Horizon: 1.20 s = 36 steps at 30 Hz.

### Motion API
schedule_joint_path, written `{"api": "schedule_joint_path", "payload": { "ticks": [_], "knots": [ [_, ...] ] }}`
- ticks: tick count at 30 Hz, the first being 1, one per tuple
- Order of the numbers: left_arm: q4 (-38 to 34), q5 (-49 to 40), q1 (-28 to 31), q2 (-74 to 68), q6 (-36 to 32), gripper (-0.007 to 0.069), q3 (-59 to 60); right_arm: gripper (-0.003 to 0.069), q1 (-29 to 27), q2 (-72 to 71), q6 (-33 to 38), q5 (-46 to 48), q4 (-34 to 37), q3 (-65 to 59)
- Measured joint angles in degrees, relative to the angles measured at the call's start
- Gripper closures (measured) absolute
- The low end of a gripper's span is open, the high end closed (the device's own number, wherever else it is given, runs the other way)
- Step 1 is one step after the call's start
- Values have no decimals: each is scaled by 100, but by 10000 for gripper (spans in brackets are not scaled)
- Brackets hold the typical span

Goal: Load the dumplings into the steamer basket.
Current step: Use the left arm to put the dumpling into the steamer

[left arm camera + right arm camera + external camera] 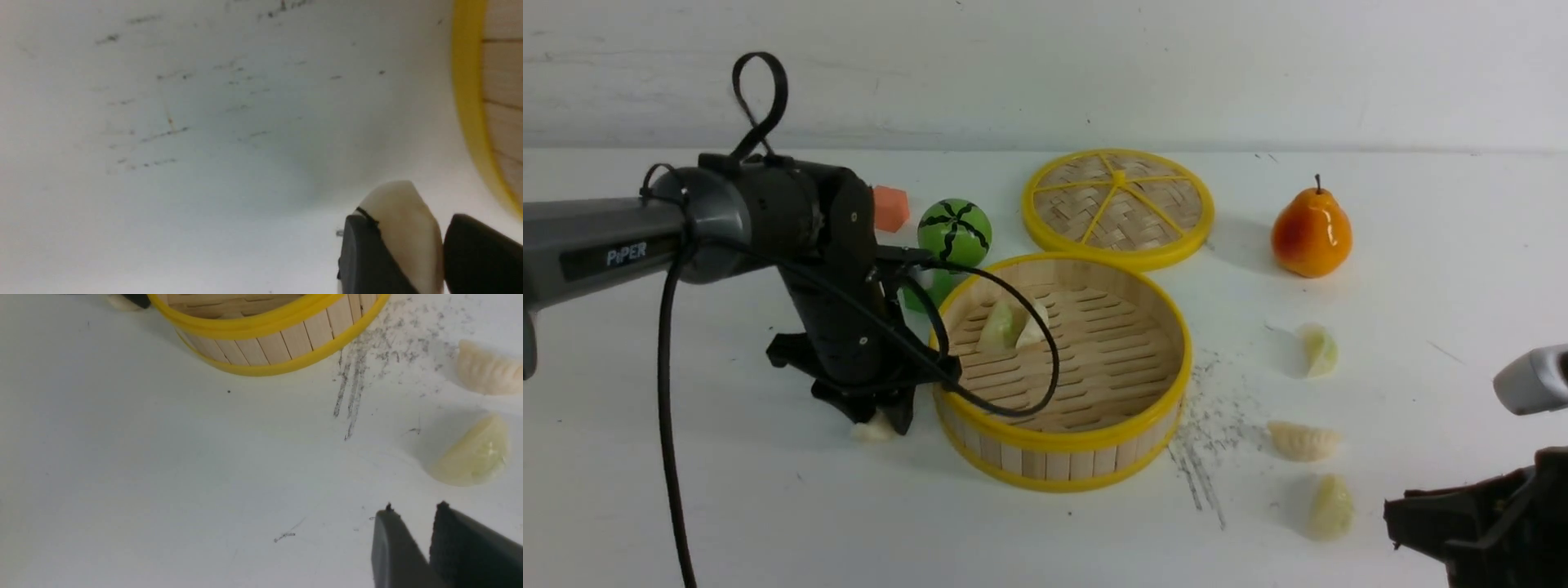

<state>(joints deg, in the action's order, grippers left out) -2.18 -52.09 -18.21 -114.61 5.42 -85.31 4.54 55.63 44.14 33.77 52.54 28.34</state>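
White counter [792, 523], front: steamer basket [1062, 445] mid-counter, two dumplings [1005, 327] inside, three more dumplings [1303, 441] loose to its right; left tool [886, 423] down beside its left wall. Left wrist: left tool clenched on a cream dumpling [408, 228] on the counter. Right wrist: right tool [414, 514] slightly parted, empty, near a pale green dumpling [470, 457].
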Motion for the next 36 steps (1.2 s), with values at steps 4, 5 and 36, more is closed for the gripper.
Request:
{"api": "schedule_joint_path", "payload": {
  "ticks": [4, 5, 36],
  "knots": [
    [-187, -41, 0, 468, 11, 385, -360, 505, 0, 0, 0, 0, 0, 0],
    [-414, -19, 0, 583, 57, 385, -476, 504, 0, 0, 0, 0, 0, 0],
    [-3206, 3478, -1258, -906, -710, 379, -783, 491, 0, 11, 0, 16, 106, 0]
  ]
}}
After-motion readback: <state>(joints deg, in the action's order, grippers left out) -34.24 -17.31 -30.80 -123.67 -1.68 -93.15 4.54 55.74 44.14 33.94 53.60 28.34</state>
